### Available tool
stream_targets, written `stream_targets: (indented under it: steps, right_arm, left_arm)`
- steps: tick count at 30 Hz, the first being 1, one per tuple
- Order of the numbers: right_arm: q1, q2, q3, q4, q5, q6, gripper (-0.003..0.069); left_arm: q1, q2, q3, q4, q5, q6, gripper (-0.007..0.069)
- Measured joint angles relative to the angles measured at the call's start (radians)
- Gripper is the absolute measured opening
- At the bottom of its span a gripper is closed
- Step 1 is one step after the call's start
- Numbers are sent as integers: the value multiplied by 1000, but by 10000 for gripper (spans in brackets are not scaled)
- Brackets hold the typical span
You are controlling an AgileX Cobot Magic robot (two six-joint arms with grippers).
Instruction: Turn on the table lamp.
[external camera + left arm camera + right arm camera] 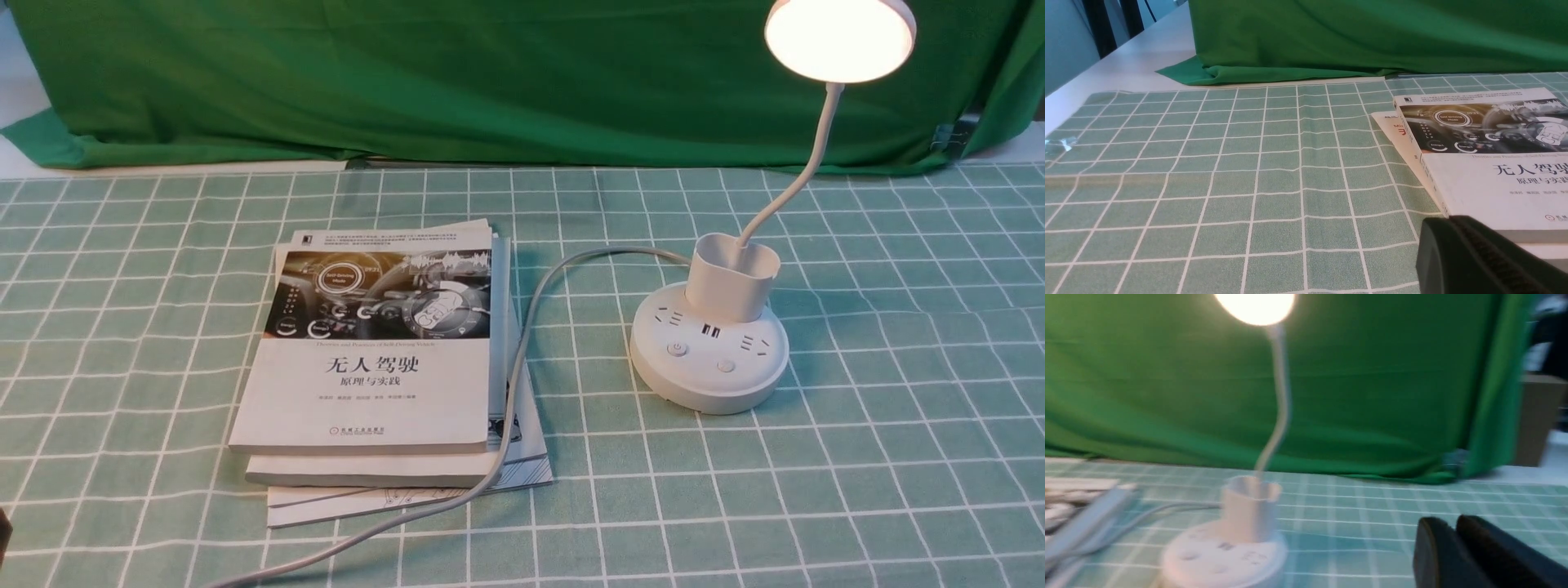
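Lamp (709,351) is sitting lit on worktop's (898,457) right half, neck rising upright, ahead of R pincer (1447,528), which is showing fingers (1429,551) slightly apart, empty, nearer arm; L pincer (1457,249) is hanging by books (375,384), state can't tell.

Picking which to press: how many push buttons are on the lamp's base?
2, both on the table lamp base's top: the left button and the right button, slightly nearer the camera. The holder might hide others.
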Motion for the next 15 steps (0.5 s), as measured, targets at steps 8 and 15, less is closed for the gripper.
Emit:
stream_targets:
  steps: [8,15]
  right_arm:
    - [-49,-24,6,-49,226,40,143]
    - [-49,-24,6,-49,249,39,153]
  left_arm:
    - [0,0,0,0,-1,0,21]
    - [0,0,0,0,-1,0,21]
